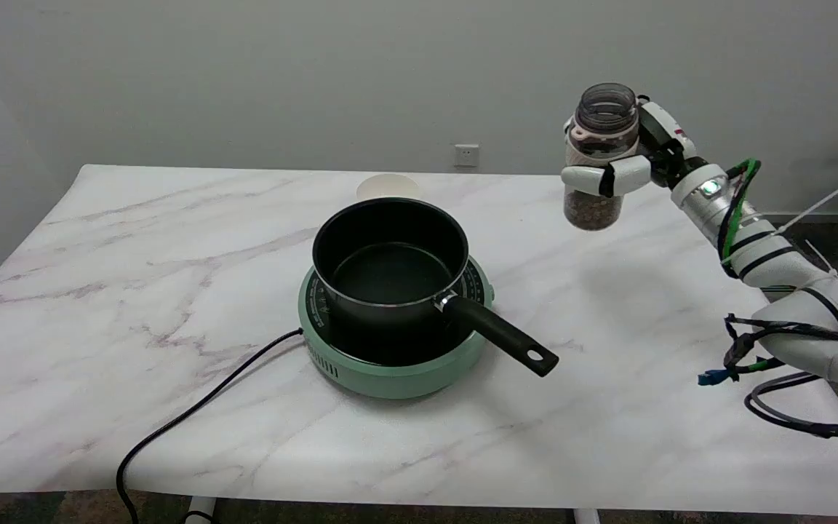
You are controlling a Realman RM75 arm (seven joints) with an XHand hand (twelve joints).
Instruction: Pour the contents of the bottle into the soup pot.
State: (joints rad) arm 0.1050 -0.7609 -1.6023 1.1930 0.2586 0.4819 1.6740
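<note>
Head view shows the right hand [633, 164] wrapped around an upright, open clear bottle [597, 156] of brown contents, held in the air right of the black soup pot [390, 255] sitting on a green hotplate [397, 371] on the marble bench [135, 291].

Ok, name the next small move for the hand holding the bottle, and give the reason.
Probably carry it left toward the soup pot. The right hand holds the bottle upright in the air, well to the right of the pot, so tipping now would likely spill onto the table.
</note>
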